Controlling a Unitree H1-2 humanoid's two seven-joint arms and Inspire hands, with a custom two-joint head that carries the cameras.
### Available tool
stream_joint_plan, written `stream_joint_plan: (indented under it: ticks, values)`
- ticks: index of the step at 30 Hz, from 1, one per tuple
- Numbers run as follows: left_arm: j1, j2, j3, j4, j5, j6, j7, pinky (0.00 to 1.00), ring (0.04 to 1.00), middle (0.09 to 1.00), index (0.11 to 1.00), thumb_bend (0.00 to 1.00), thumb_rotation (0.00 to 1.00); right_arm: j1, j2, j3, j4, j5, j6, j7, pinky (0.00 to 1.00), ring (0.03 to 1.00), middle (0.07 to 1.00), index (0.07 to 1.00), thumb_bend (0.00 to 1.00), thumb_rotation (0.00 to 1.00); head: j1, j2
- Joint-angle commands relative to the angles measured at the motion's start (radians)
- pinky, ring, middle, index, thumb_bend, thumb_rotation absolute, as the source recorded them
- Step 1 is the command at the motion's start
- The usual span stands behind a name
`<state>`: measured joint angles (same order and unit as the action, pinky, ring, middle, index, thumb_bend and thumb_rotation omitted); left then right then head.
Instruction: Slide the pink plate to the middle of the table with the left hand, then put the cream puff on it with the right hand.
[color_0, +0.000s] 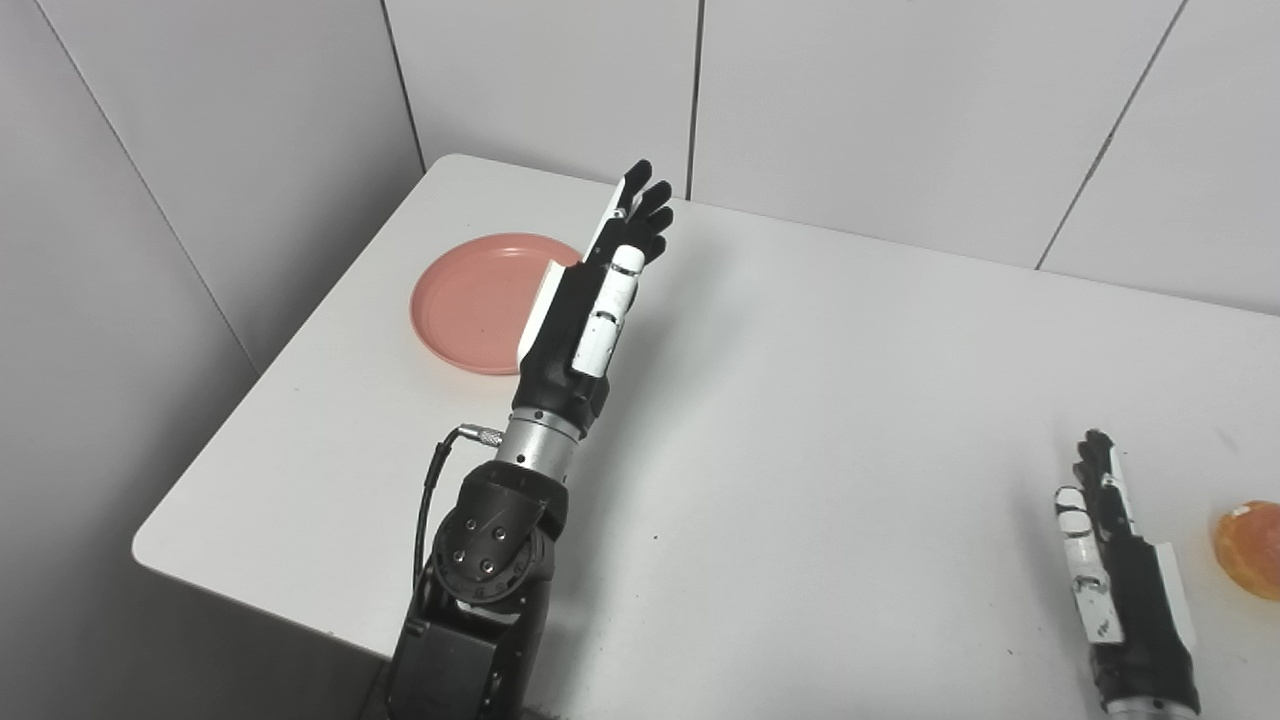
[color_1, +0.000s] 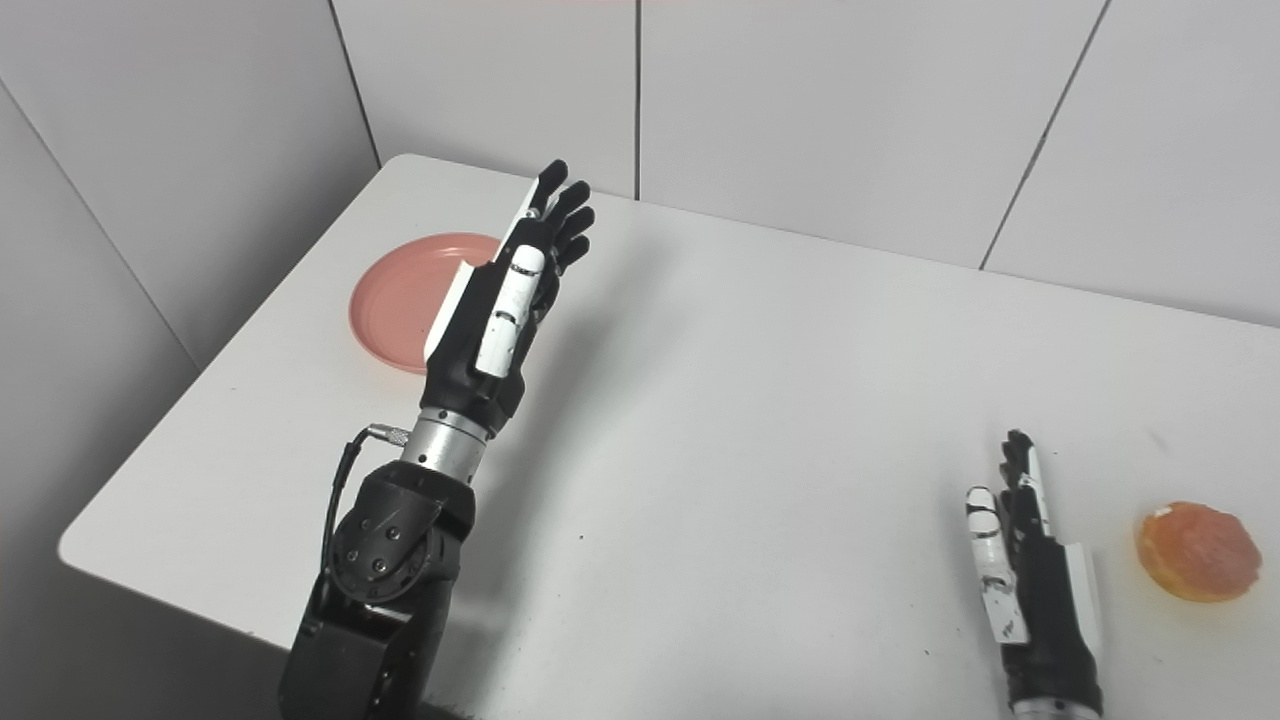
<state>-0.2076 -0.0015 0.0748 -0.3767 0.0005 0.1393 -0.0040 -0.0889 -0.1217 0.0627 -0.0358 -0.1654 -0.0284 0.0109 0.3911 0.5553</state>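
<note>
Right now your left hand (color_0: 590, 300) is raised with fingers straight and spread, holding nothing, beside the pink plate (color_0: 480, 300) at the table's (color_0: 800, 400) far left. Your right hand (color_1: 1030, 560) rests open near right, just left of the cream puff (color_1: 1197, 551).

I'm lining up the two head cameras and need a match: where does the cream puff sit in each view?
Left eye view: the cream puff is cut off by the right edge, low in the picture.
Right eye view: it shows whole, low at the right, just clear of the edge.
Shared landmark: in both it lies on the table just right of the right hand, apart from it.
</note>
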Motion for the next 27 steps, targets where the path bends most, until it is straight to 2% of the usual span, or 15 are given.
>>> stream_joint_plan:
  ticks: [1, 8, 12, 19, 27]
  values:
    - [-0.047, 0.02, 0.021, -0.012, -0.027, -0.028, 0.01, 0.97, 0.96, 0.969, 0.971, 0.48, 1.0, 0.016, -0.005, -0.004, 0.028, 0.003, 0.006, 0.006, 1.0, 1.0, 1.0, 0.999, 0.04, 1.0, 0.001, 0.0]
    - [-0.081, 0.051, 0.094, 0.011, -0.035, -0.04, 0.044, 0.97, 0.964, 0.966, 0.974, 0.49, 1.0, 0.016, -0.011, -0.006, 0.038, 0.008, -0.012, 0.007, 1.0, 1.0, 1.0, 0.999, 0.05, 1.0, 0.007, 0.006]
    - [-0.108, 0.075, 0.138, 0.018, -0.063, -0.033, 0.05, 0.98, 0.965, 0.972, 0.973, 0.46, 1.0, 0.016, -0.015, -0.009, 0.041, 0.017, -0.019, 0.011, 1.0, 1.0, 1.0, 0.997, 0.05, 1.0, 0.009, 0.009]
    - [-0.155, 0.117, 0.189, 0.034, -0.075, -0.004, 0.079, 0.97, 0.956, 0.946, 0.952, 0.45, 1.0, 0.016, -0.021, -0.005, 0.043, 0.008, -0.025, 0.007, 1.0, 0.998, 0.998, 0.991, 0.05, 1.0, 0.008, 0.012]
    - [-0.195, 0.176, 0.242, 0.082, -0.099, -0.013, 0.092, 0.94, 0.93, 0.932, 0.932, 0.45, 1.0, 0.014, -0.03, -0.006, 0.039, 0.013, -0.022, 0.016, 1.0, 0.998, 1.0, 0.993, 0.06, 1.0, 0.014, 0.012]
